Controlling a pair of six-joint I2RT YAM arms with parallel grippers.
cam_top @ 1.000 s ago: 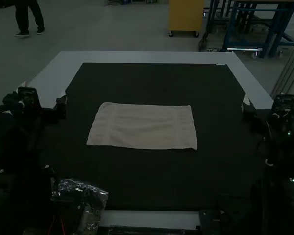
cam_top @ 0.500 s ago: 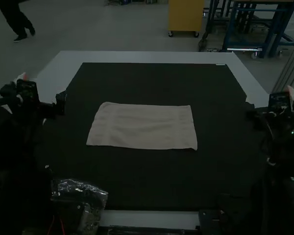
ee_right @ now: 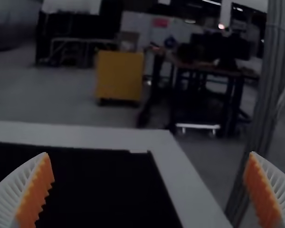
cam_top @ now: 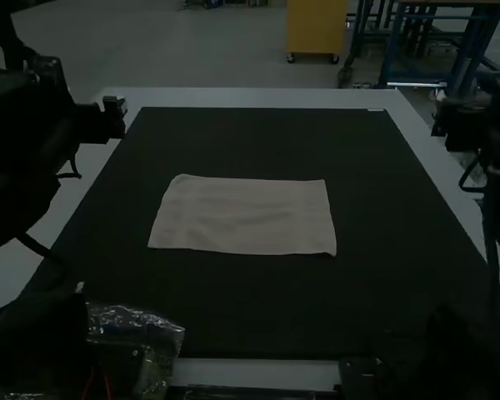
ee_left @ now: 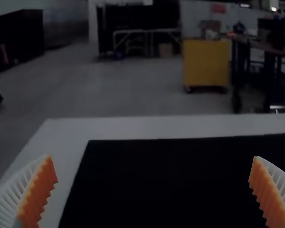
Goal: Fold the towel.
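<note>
The towel lies flat on the black mat, around the middle of its width, with its long edges running from side to side. Faint ripples cross it, and bands run along by its short ends. The near edge is a little longer than the far one; the far left corner is rounded, and a thin dark line shows under the near right corner. Whether it is one layer or doubled, I cannot tell.

In the high view, the left gripper is by the mat's far left corner, over the pale border of the table. The towel is well apart from it, to its right and closer to the viewer. The right gripper is at the opposite side, over the table's right border; from there the towel lies to the left and closer to the viewer, also well apart. Neither gripper touches the cloth.

In its own wrist view, the left gripper stands wide open, its orange pads far from each other and nothing between them. The right gripper is likewise spread wide and empty. A clear plastic bag lies at the mat's near left.
</note>
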